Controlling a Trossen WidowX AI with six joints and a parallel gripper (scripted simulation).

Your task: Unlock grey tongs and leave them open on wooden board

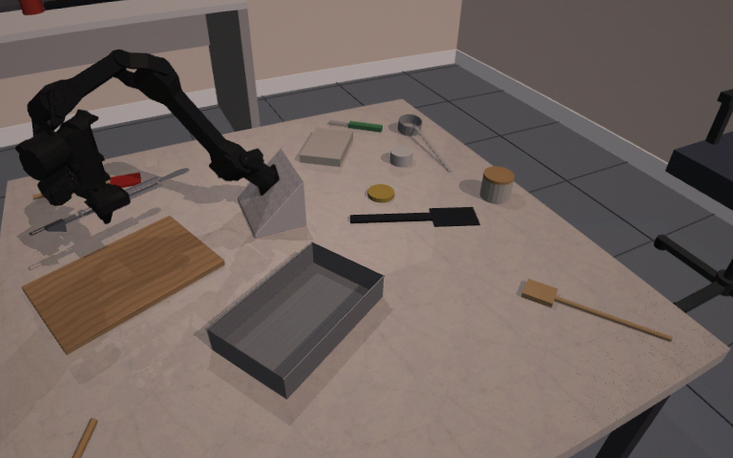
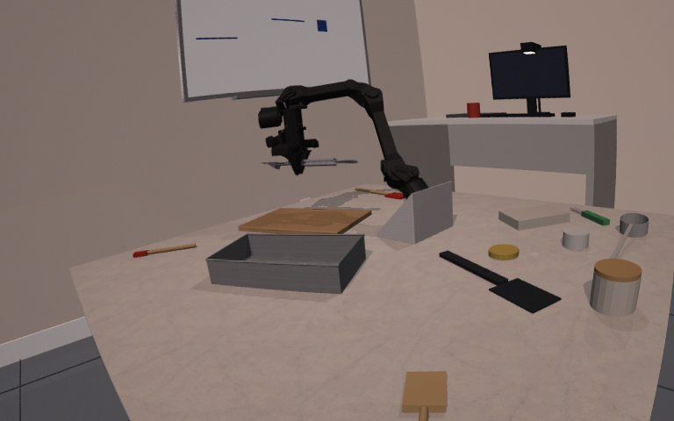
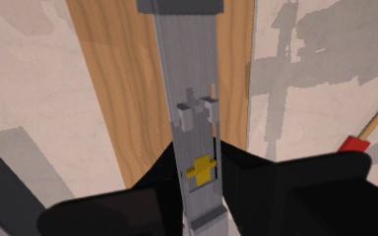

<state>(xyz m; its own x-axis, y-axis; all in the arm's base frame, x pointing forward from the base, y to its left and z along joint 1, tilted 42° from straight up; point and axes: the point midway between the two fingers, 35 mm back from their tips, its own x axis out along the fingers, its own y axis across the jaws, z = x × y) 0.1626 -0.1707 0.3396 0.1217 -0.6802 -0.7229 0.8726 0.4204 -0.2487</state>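
Note:
My gripper [image 1: 105, 209] [image 2: 297, 167] [image 3: 191, 142] is shut on the grey tongs [image 1: 164, 177] [image 2: 327, 160] [image 3: 193, 74] near their hinge end. It holds them about level, well above the table. A small yellow lock piece [image 3: 201, 169] shows on the tongs between my fingers. In the wrist view the wooden board [image 1: 124, 281] [image 2: 303, 220] [image 3: 118, 98] lies straight below the tongs. The tongs' arms look close together. The grey roasting tin [image 1: 245, 356] [image 2: 278, 275] stands empty in front of the board.
A grey wedge block [image 1: 281, 207] [image 2: 422, 216] hides the arm's base. A red-headed spatula [image 1: 125, 178] [image 2: 384, 193] [image 3: 354, 144] lies beyond the board. A black spatula [image 1: 416, 217] [image 2: 502, 285], a yellow disc [image 1: 381, 193] and a lidded jar [image 1: 497, 184] lie further right.

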